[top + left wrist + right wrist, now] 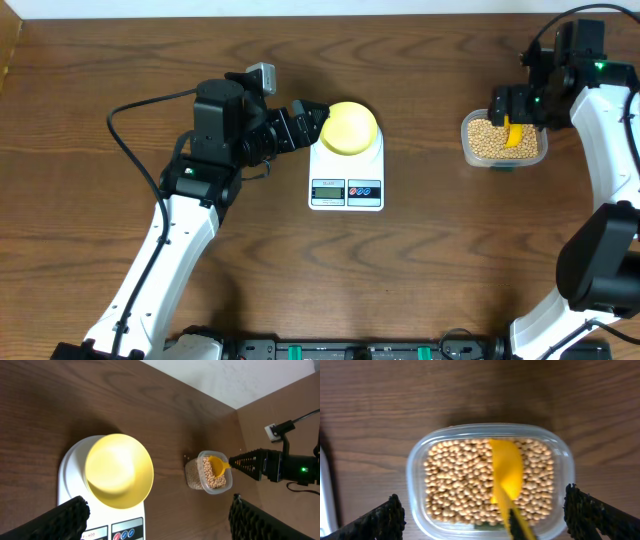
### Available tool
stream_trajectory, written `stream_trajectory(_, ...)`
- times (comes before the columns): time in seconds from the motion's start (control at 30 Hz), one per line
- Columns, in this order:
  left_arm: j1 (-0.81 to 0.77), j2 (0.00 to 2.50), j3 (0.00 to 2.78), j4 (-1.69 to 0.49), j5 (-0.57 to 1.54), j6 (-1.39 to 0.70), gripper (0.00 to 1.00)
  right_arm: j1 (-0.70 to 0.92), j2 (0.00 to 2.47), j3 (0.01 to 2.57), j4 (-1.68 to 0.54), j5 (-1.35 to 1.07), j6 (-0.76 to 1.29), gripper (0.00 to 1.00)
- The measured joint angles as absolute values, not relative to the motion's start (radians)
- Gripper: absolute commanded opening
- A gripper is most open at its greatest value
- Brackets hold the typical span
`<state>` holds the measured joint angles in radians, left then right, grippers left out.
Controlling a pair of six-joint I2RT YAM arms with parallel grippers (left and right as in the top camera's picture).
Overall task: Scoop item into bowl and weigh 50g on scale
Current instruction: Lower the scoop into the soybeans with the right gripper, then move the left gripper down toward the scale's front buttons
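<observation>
The pale-yellow bowl (349, 127) stands empty on the white scale (346, 187); both also show in the left wrist view, the bowl (119, 470) on the scale (66, 477). My left gripper (305, 120) is open and empty just left of the bowl, its fingers (160, 520) wide apart. The tan beans (487, 138) fill a clear tub (468, 150) at the right. A yellow scoop (506, 472) lies in the beans (457, 485). My right gripper (485, 520) is open above the tub (415, 480), with the scoop's handle loose between its fingers.
The tub of beans (209, 474) sits near the table's right edge, with the right arm (610, 130) beside it. A black cable (130, 150) arcs through the air at the left of the left arm. A pale wall runs along the table's far edge.
</observation>
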<state>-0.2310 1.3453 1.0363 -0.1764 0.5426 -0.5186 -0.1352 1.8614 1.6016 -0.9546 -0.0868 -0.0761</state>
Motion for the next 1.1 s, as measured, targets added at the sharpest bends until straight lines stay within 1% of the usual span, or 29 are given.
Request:
stream_trajectory(0.63,-0.231,1.345,1.036,-0.184,0.517,-0.516,0.91,-0.14,1.861,1.602,-0.953,-0.052,-0.078,0.99)
stream_trajectory(1.1,-0.297,1.345,1.036,-0.348,0.521,-0.304,0.91,-0.14,1.861,1.602,-0.953,-0.051,-0.078,0.99)
